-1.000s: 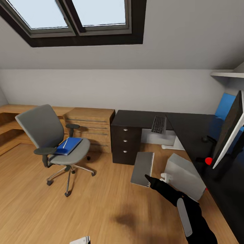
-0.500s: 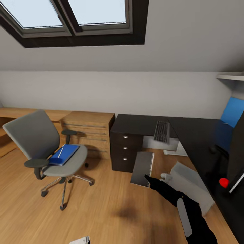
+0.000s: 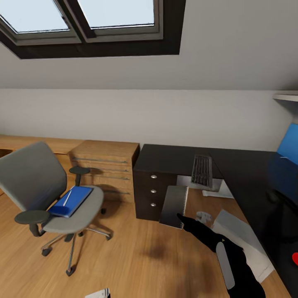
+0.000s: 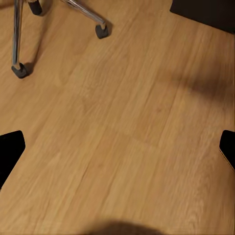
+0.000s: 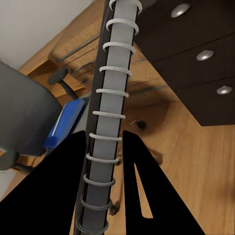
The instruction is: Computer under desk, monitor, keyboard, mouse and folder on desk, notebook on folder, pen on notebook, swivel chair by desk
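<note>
My right gripper (image 3: 181, 216) is shut on the dark grey spiral notebook (image 3: 174, 205), holding it upright in front of the drawer unit; its wire spine (image 5: 108, 112) runs between the fingers (image 5: 147, 191). The swivel chair (image 3: 33, 178) stands at the left on the wood floor. On its seat lies the blue folder (image 3: 76, 198), with the white pen (image 3: 67, 198) on top. The keyboard (image 3: 202, 169) lies on the black desk (image 3: 165, 155). The light grey computer (image 3: 244, 240) sits on the floor at the desk's edge. My left gripper (image 4: 117, 149) hangs open over bare floor. The monitor is out of view.
The black three-drawer unit (image 3: 153, 192) closes the desk's left end, with low wooden shelving (image 3: 107, 165) beside it along the wall. A blue panel (image 3: 289, 142) shows at the right edge. Chair castors (image 4: 101, 32) roll near my left gripper. Skylights (image 3: 116, 12) sit overhead.
The whole picture has shifted: the chair slid left and down, and the monitor left the view at the right, so the camera moved. The right gripper still holds the notebook the same way.
</note>
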Available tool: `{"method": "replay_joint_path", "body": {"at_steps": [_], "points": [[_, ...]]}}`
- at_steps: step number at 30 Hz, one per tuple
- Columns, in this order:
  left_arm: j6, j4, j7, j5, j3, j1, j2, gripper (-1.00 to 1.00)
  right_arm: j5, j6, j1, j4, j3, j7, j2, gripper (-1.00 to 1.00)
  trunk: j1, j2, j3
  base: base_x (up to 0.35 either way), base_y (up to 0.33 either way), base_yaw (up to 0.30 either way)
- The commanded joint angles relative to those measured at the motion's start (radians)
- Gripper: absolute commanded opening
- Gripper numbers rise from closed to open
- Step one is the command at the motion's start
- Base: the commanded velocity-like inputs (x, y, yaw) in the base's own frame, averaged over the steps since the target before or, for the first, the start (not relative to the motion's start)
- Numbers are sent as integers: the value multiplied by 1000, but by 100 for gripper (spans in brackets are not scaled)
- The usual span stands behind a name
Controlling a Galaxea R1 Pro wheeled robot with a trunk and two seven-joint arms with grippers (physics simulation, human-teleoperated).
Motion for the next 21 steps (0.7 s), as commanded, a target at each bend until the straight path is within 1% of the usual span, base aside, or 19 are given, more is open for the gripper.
{"method": "replay_joint_path", "body": {"at_steps": [1, 9, 20, 21], "points": [[-4, 0, 4, 10, -3, -1, 0, 100, -7, 8, -1, 0, -3, 2, 1, -100, -3, 7, 2, 332, 25, 0], [-5, 0, 3, 10, -2, -1, 0, 100, -5, 8, -1, -1, -3, 2, 1, -100, -34, 63, 27, 333, 74, 0], [-5, -1, 2, 10, -2, -1, 0, 100, -2, 8, -1, -1, -3, 2, 1, -100, -76, 140, 62, 332, 135, 0], [-4, -1, 2, 10, -2, -1, 0, 100, -2, 8, -1, -1, -3, 1, 1, -100, -76, 140, 62, 332, 148, 0]]}}
